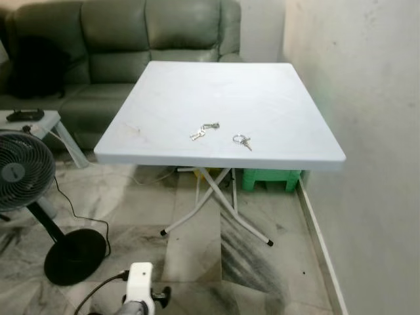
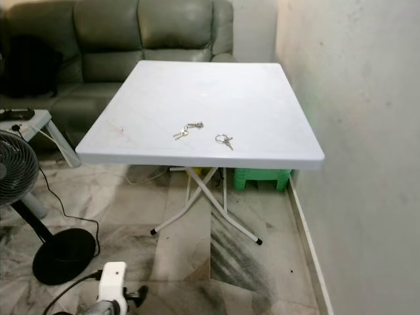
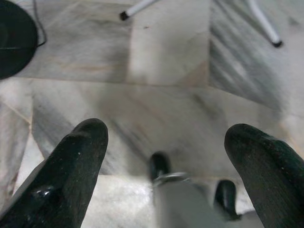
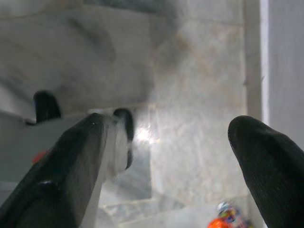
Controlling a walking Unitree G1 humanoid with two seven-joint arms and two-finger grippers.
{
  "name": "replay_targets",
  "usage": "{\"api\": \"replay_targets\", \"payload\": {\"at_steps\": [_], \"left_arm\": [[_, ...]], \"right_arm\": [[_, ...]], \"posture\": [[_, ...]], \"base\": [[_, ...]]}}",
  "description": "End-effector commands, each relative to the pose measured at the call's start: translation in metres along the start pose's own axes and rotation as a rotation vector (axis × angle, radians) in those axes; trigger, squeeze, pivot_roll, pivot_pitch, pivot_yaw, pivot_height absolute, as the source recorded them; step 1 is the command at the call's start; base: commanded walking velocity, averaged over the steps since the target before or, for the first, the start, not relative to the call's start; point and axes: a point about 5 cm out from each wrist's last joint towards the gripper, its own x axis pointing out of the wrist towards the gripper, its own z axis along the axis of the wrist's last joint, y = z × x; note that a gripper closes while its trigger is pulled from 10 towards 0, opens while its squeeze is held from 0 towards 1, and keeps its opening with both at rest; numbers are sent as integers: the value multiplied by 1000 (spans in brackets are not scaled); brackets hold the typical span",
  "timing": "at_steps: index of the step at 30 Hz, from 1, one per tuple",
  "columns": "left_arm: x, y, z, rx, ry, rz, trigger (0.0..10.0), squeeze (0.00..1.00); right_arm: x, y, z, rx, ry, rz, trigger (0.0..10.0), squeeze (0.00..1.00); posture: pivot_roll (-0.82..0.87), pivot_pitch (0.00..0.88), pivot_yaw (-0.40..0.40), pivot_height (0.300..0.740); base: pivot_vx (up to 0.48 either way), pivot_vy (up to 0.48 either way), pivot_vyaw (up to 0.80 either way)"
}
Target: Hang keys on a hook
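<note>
Two bunches of keys lie near the front edge of a white folding table (image 1: 197, 85). One bunch of keys (image 1: 204, 130) is spread out flat. The other, a key ring (image 1: 241, 140), lies just to its right. My left gripper (image 3: 166, 156) hangs low over the marble floor, open, with nothing between its black fingers (image 3: 76, 161). My right gripper (image 4: 171, 156) also hangs over the floor close to the wall's skirting, open and holding nothing. A white part of my left arm (image 1: 140, 283) shows at the bottom of the left eye view, well short of the table.
A standing fan (image 1: 23, 170) with a black round base (image 1: 75, 254) and cord is on the left. A green sofa (image 1: 131, 46) stands behind the table, a green stool (image 1: 269, 178) under it. A plain wall (image 1: 374, 131) runs along the right. A small side table (image 1: 39, 121) stands at the far left.
</note>
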Motion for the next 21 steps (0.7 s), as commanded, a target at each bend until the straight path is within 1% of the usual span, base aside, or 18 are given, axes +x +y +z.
{"api": "replay_targets", "payload": {"at_steps": [1, 6, 15, 21], "left_arm": [[0, 2, 2, 7, -1, 8, 10000, 0], [0, 1, 1, -6, 4, 9, 10000, 0], [0, 2, 0, -10, 5, 13, 10000, 0], [0, 3, -1, -24, 10, 20, 10000, 0]], "right_arm": [[2, 16, 1, 3, 3, 46, 10000, 0], [3, 16, 4, -3, -1, 46, 10000, 0], [2, 16, 4, -2, -1, 49, 10000, 0], [2, 15, 2, -1, 1, 48, 10000, 0]], "posture": [[-41, 0, 16, 740], [-41, 0, 14, 740], [-41, 0, 14, 740], [-38, 0, 13, 740]], "base": [[409, 0, 0], [341, 332, 0], [266, 400, 0], [0, 432, 0]]}}
